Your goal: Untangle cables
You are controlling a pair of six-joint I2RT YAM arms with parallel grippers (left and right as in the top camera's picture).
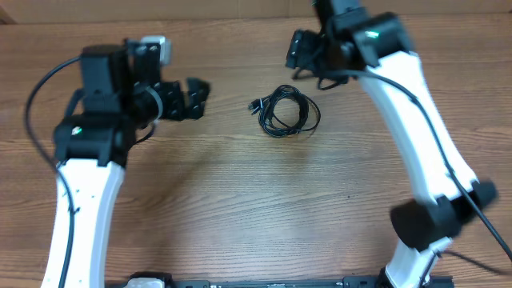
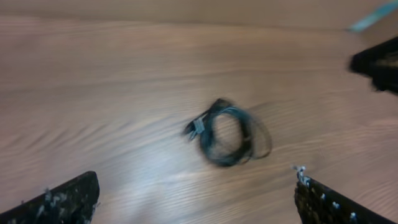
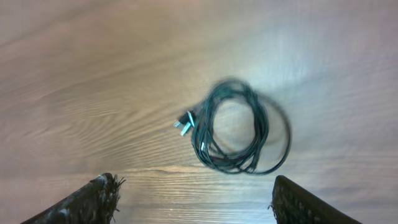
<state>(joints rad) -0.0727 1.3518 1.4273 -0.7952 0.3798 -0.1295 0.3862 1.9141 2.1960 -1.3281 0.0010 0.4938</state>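
Note:
The cables [image 1: 288,110] lie as one small coiled bundle of thin black cords on the wooden table, with silvery plug tips sticking out on its left side. The bundle also shows in the left wrist view [image 2: 229,132] and in the right wrist view [image 3: 239,127]. My left gripper [image 1: 192,98] is open and empty, hovering to the left of the bundle; its fingers show at the bottom of its wrist view [image 2: 196,199]. My right gripper [image 1: 304,60] is open and empty, above the table just behind the bundle; its fingers show low in its wrist view [image 3: 196,202].
The wooden table [image 1: 240,192] fills the view. The white right arm [image 1: 424,120] crosses the right side. The left arm's white link [image 1: 80,208] stands at the left. A black bar runs along the front edge [image 1: 272,282].

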